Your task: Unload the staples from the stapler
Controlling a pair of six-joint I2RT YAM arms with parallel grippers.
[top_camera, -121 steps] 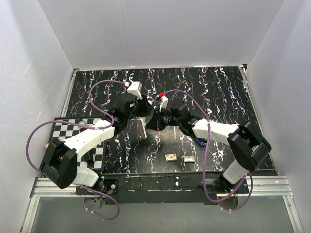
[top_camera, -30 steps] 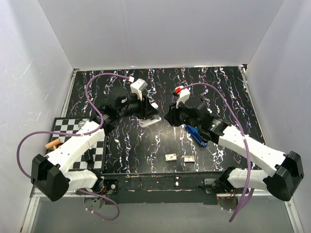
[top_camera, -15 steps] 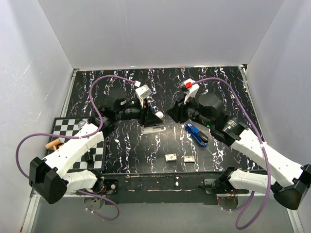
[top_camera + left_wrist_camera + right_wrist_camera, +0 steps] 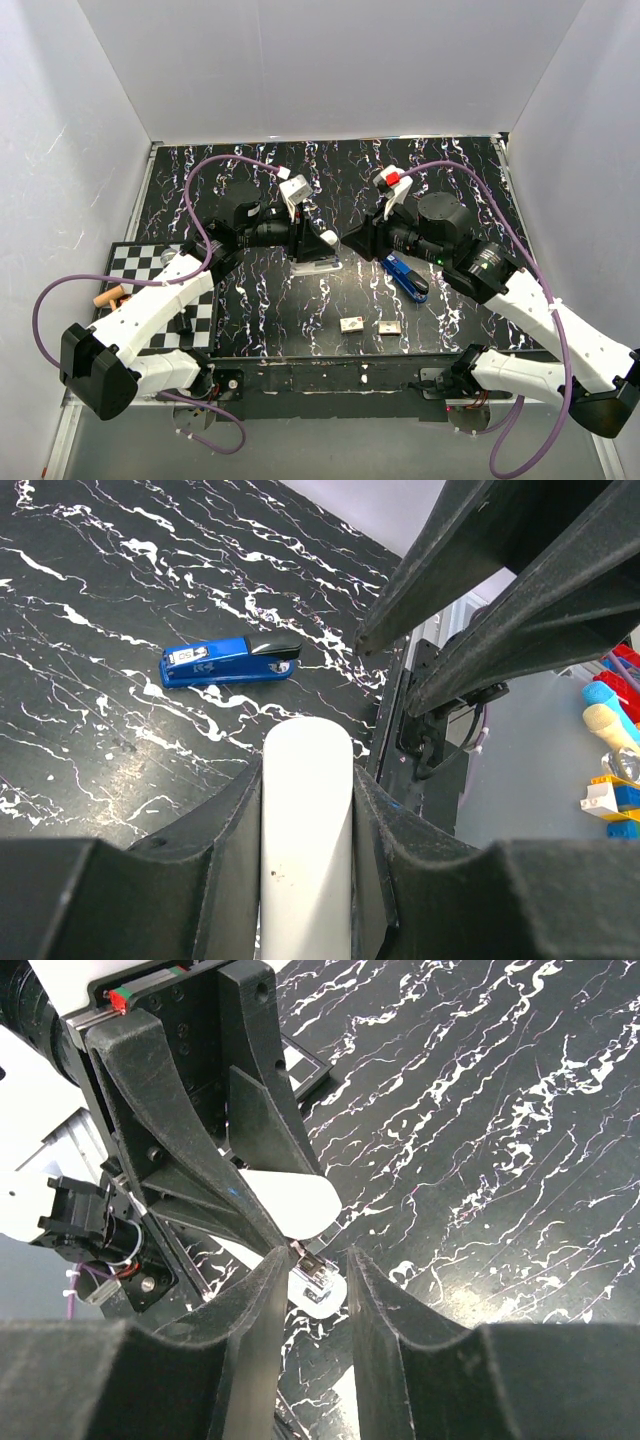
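Lying at the near left of the table (image 4: 450, 180) is a black-and-white checkered mat (image 4: 135, 265), with a tan peg (image 4: 105, 297) at its left border. The left arm reaches from there toward the middle of the table, a purple cable looping over it.

The left hand (image 4: 312, 245) (image 4: 307, 772) is pinching the white stapler (image 4: 315, 263) (image 4: 305, 825) near the table's centre. In the left wrist view its two dark fingers press against both long sides of the stapler, whose rounded white end sticks out past the fingertips. From the right wrist view the same fingers (image 4: 190, 1150) show as broad dark wedges either side of that white end (image 4: 295, 1205). A small metal part of the stapler is visible just below it.

Just to the right, the right hand (image 4: 352, 242) (image 4: 318, 1260) faces the left one, its tips pointed at the stapler's end. Its fingers are spread only a little, leaving a narrow gap. The stapler's metal part shows through that gap, but whether the fingers touch it cannot be told.

Further right and slightly nearer, a blue stapler (image 4: 405, 277) (image 4: 230, 661) lies flat on the table, apart from both hands. Near the front edge, between the two arms, a left silvery piece (image 4: 351, 324) and a right silvery piece (image 4: 387, 327) lie side by side, too small to make out.
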